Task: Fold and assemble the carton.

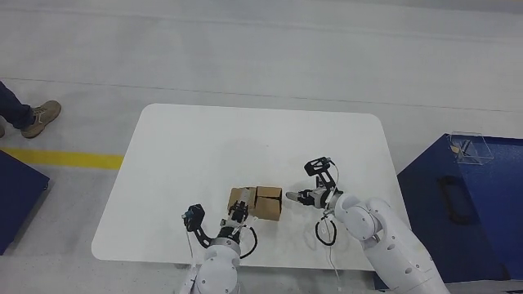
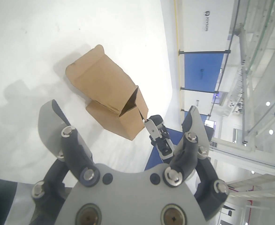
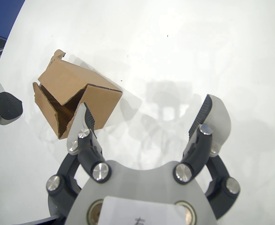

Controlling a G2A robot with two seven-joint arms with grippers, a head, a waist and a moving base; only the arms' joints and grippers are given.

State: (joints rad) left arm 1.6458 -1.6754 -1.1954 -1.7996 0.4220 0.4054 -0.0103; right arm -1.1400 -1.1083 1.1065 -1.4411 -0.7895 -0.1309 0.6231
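A brown carton (image 1: 256, 202) lies on its side near the front edge of the white table (image 1: 204, 147), partly folded, with loose flaps at both ends. My left gripper (image 1: 239, 211) is open right at the carton's left end. In the left wrist view the carton (image 2: 104, 87) lies just ahead of the open left gripper (image 2: 123, 115), and the right gripper (image 2: 155, 127) meets its far flap. My right gripper (image 1: 296, 197) is open at the carton's right end. In the right wrist view one finger (image 3: 87, 117) of the right gripper (image 3: 146, 113) stands beside the carton's (image 3: 81, 87) gaping end.
A blue bin (image 1: 474, 204) stands off the table's right side and another blue object (image 1: 16, 196) off its left. The table's front edge runs just behind both grippers. Bare table surface stretches beyond the carton.
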